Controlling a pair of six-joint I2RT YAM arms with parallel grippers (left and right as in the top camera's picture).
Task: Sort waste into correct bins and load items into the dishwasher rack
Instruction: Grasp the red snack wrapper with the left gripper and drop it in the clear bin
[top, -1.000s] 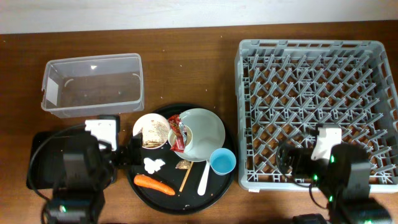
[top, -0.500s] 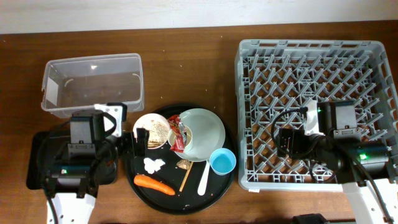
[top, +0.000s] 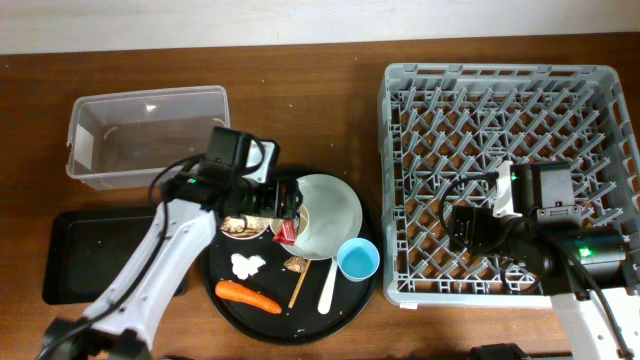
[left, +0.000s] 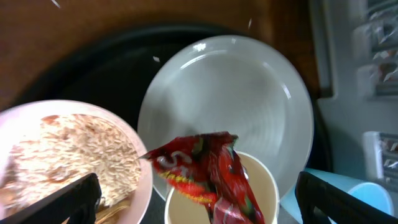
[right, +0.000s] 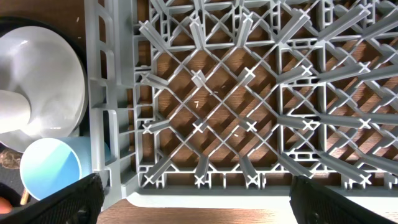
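The red wrapper (top: 287, 226) (left: 205, 167) sticks out of the small white cup (left: 268, 186), which rests on the pale plate (top: 335, 212) (left: 236, 93). My left gripper (top: 284, 201) (left: 199, 205) is open, with a finger on each side of the wrapper, just above it. The white bowl (top: 240, 227) holds beige scraps (left: 74, 152). A tissue wad (top: 247, 265), carrot (top: 248, 296), brown lump (top: 294, 265), wooden stick (top: 297, 288), white utensil (top: 328, 286) and blue cup (top: 358, 260) lie on the round tray. My right gripper (top: 466, 228) (right: 199, 202) is open and empty over the rack (top: 510, 170).
The clear tub (top: 148, 135) stands at the back left. The shallow black rectangular tray (top: 85, 255) lies at the front left. The large round black tray (top: 300, 320) carries the waste and dishes. In the right wrist view the blue cup (right: 50, 171) lies beside the rack's front-left corner (right: 115, 155).
My left arm has swung down and to the right, from over the black rectangular tray to over the bowl and the wrapper. My right arm was already over the rack and now holds still.
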